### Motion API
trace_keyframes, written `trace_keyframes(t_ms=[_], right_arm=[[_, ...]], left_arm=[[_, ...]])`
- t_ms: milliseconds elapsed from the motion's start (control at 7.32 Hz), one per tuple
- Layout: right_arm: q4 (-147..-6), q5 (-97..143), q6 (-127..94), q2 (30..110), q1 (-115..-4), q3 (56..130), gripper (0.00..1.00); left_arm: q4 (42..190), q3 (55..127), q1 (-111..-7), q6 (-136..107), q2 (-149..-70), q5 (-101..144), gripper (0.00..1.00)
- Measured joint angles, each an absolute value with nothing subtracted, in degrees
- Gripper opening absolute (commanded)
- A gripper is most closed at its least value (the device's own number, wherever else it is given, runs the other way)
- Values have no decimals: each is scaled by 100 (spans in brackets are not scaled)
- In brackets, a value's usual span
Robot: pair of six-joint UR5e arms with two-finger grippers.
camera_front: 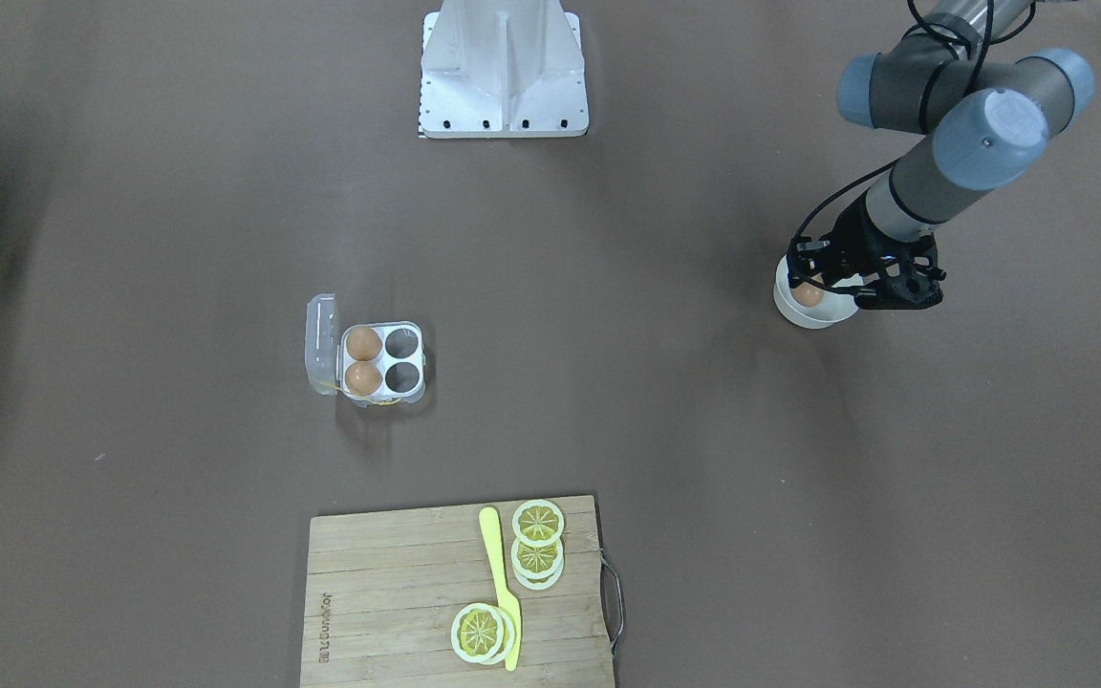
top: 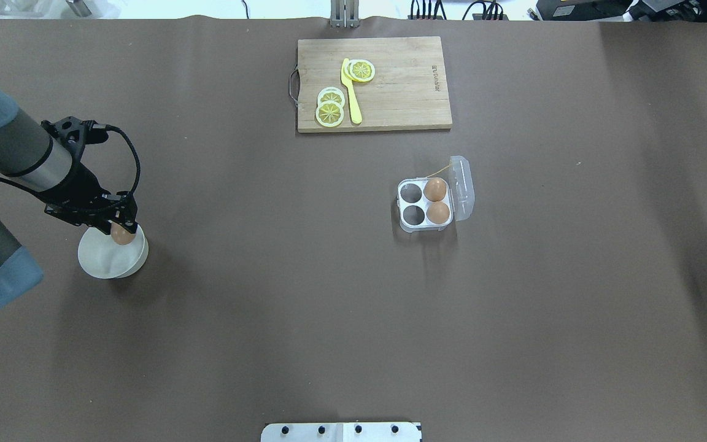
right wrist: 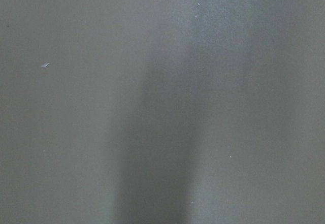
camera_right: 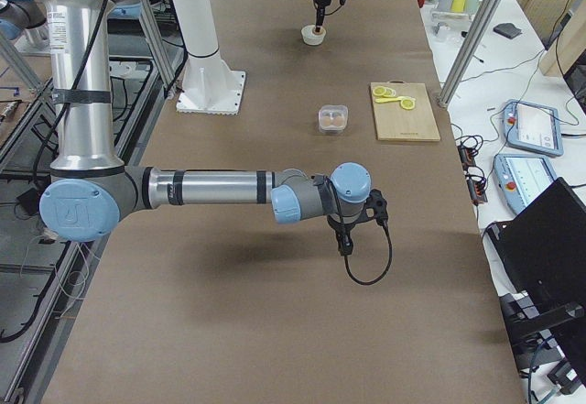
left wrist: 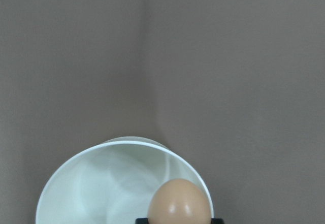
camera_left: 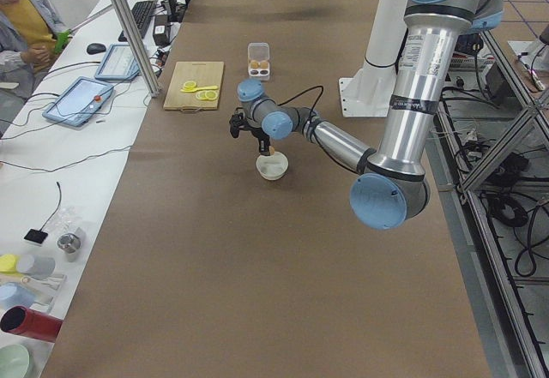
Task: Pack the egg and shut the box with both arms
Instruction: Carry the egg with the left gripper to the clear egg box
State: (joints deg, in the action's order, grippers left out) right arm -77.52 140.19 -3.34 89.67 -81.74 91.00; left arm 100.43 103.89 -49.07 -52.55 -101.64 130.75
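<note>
My left gripper [top: 121, 231] is shut on a light-brown egg [top: 123, 236] and holds it over the far rim of a round white bowl [top: 105, 261]. In the left wrist view the egg [left wrist: 179, 202] sits between the black fingertips above the bowl [left wrist: 96, 178]. The clear box [top: 425, 202] stands open at mid-table, with two brown eggs in the cells beside its lid [top: 463, 187] and two cells empty. The right gripper [camera_right: 344, 244] shows only in the exterior right view, low over bare table; it is open.
A wooden cutting board [top: 402, 86] with lemon slices [top: 330, 109] and a yellow knife [top: 351, 92] lies at the far side of the table. The white fixed stand [camera_front: 503, 67] is at the robot's side. The box also shows in the front-facing view [camera_front: 382, 360].
</note>
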Motion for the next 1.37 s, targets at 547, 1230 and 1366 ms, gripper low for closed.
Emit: trace_keyframes(t_ms=[547, 1230, 1366], right_arm=[[-7752, 14018, -334, 8933, -8174, 9111, 100], [-7758, 14026, -377, 8921, -8174, 9083, 100], [-7757, 14027, -394, 8921, -8172, 9084, 100]], left_arm=[[9971, 10598, -4844, -5085, -11017, 12859, 0], [11427, 9943, -4117, -4272, -12388, 11969, 0], [11822, 9822, -3782, -4183, -12479, 11477, 0]])
